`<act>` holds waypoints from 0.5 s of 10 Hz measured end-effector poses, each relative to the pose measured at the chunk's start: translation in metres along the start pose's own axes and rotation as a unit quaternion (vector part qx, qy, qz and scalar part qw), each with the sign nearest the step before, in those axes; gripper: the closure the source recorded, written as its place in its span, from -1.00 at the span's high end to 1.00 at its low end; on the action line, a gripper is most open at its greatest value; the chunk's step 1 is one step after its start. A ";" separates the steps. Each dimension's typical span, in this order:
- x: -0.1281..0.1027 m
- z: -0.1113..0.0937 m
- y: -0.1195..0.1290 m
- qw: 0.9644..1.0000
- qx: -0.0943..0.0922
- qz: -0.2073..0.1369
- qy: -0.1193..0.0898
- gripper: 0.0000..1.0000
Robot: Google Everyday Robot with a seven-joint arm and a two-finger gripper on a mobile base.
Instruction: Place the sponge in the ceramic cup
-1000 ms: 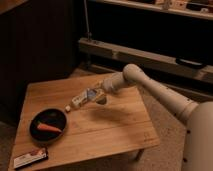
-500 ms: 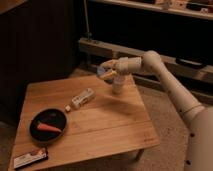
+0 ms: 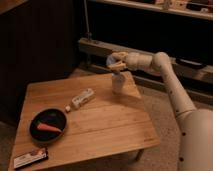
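Above the ceramic cup (image 3: 118, 83) I see the blue sponge (image 3: 112, 59) clenched in the gripper (image 3: 117, 62), which hangs in the air just over the cup's mouth. The cup stands upright near the far edge of the wooden table (image 3: 110, 125), and a white-and-tan tube package (image 3: 82, 99) lies to its left. Nearer to me on the left sits a black pan (image 3: 50, 117) with a carrot (image 3: 49, 128) in it, and a flat packet (image 3: 31, 158) lies at the front left corner.
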 end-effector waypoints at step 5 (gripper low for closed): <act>0.042 0.001 0.003 1.000 0.010 0.014 0.002 -1.00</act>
